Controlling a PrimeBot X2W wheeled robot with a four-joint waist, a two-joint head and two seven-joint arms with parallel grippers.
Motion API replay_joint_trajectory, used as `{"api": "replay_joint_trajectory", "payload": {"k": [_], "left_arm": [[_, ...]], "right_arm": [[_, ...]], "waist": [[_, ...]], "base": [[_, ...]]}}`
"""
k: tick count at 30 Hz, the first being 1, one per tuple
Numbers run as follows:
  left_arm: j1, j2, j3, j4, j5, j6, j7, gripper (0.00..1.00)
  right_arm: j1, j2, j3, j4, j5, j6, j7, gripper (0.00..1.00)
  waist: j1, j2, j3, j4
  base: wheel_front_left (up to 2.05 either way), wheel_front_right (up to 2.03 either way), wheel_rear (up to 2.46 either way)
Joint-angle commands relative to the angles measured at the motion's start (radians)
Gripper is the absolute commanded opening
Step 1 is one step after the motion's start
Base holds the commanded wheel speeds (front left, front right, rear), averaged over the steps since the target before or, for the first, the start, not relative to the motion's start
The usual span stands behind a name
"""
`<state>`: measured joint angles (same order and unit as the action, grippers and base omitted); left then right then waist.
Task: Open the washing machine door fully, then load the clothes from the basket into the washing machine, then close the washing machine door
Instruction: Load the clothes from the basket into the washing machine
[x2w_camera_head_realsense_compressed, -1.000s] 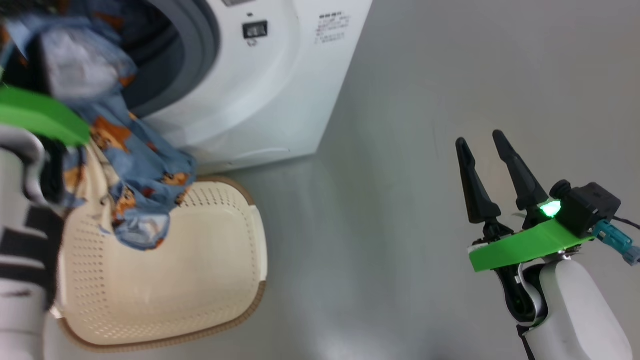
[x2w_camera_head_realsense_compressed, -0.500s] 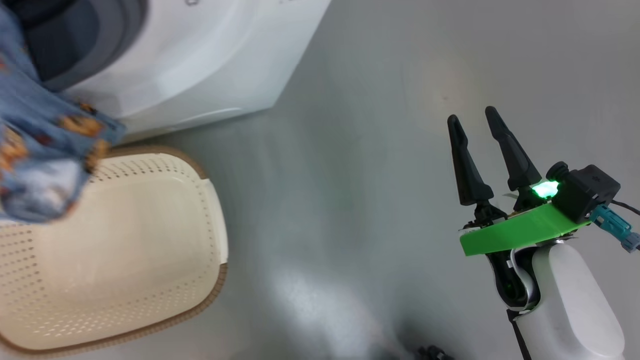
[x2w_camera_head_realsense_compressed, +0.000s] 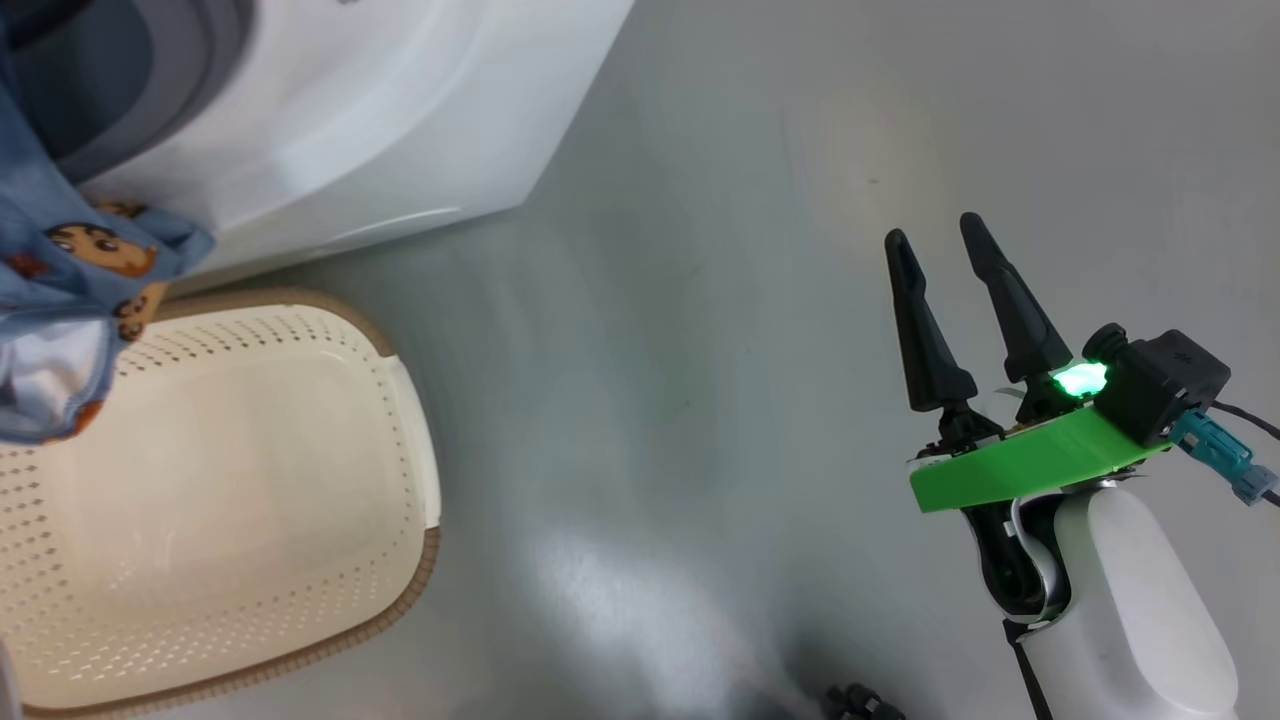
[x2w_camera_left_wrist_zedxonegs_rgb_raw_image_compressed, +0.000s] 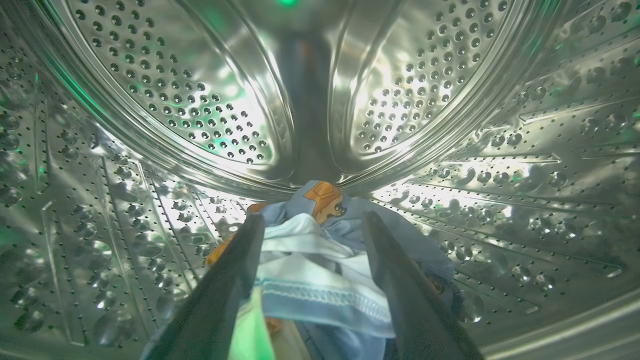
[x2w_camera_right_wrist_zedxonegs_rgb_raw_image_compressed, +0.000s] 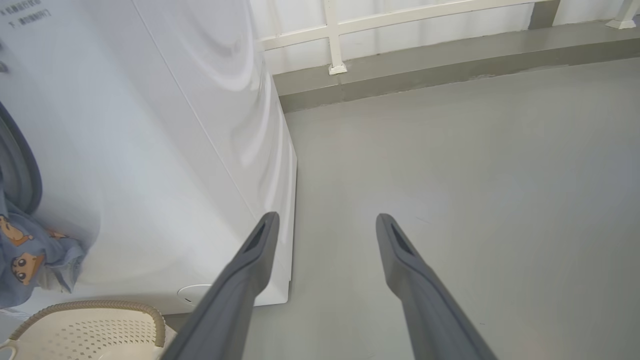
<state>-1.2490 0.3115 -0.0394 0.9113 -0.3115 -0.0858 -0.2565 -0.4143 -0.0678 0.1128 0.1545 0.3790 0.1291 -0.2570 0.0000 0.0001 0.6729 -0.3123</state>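
Left gripper (x2w_camera_left_wrist_zedxonegs_rgb_raw_image_compressed: 310, 222) sits inside the steel drum (x2w_camera_left_wrist_zedxonegs_rgb_raw_image_compressed: 200, 100) of the washing machine (x2w_camera_head_realsense_compressed: 350, 130). We read it as released, the two dark fingers (x2w_camera_left_wrist_zedxonegs_rgb_raw_image_compressed: 225, 290) standing wide apart. Between and just ahead of them lie the clothes (x2w_camera_left_wrist_zedxonegs_rgb_raw_image_compressed: 320, 265), a bunched light blue heap with a pale hemmed fold on top and one orange-brown bear print at the far end, resting on the drum's lower wall. Whether either finger touches the fabric we cannot tell. From the head camera we see more of the clothes (x2w_camera_head_realsense_compressed: 60, 290) at the left edge, hanging out of the machine's mouth past the grey rubber ring (x2w_camera_head_realsense_compressed: 200, 60) and down the white front, the lowest fold overlapping the rim of the basket (x2w_camera_head_realsense_compressed: 220, 490) in that view. We note the basket standing on the grey floor (x2w_camera_head_realsense_compressed: 700, 350) just in front of the machine, its perforated walls and bottom in plain sight. Right gripper (x2w_camera_head_realsense_compressed: 932, 228) hovers over the floor well to the right of machine and basket, jaws parted, gripping nothing; a green light glows at its base. Its wrist camera looks along the machine's white side, with bear-print fabric at the left edge above the basket, and a white railing (x2w_camera_right_wrist_zedxonegs_rgb_raw_image_compressed: 332, 35) on a ledge beyond.
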Motion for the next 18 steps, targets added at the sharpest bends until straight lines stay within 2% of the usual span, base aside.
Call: {"api": "replay_joint_trajectory", "payload": {"k": [1,9,18], "left_arm": [[0.003,0.034,0.011,0.000,0.007,-0.008,-0.005,1.00],[0.046,0.010,0.026,0.005,0.008,-0.023,-0.005,1.00],[0.182,-0.032,0.049,-0.059,0.019,-0.034,-0.005,1.00]], "right_arm": [[0.009,-0.004,0.017,-0.016,-0.007,0.002,-0.005,1.00],[0.006,-0.012,0.021,-0.008,-0.006,0.002,-0.005,1.00],[0.017,-0.027,0.023,0.012,0.001,0.002,-0.005,1.00]], "waist": [[0.0000,-0.0001,-0.020,0.018],[0.0000,-0.0001,-0.072,0.046],[0.0000,-0.0001,-0.180,0.094]], "base": [[0.00,0.00,0.00],[0.00,0.00,0.00],[0.00,0.00,0.00]]}}
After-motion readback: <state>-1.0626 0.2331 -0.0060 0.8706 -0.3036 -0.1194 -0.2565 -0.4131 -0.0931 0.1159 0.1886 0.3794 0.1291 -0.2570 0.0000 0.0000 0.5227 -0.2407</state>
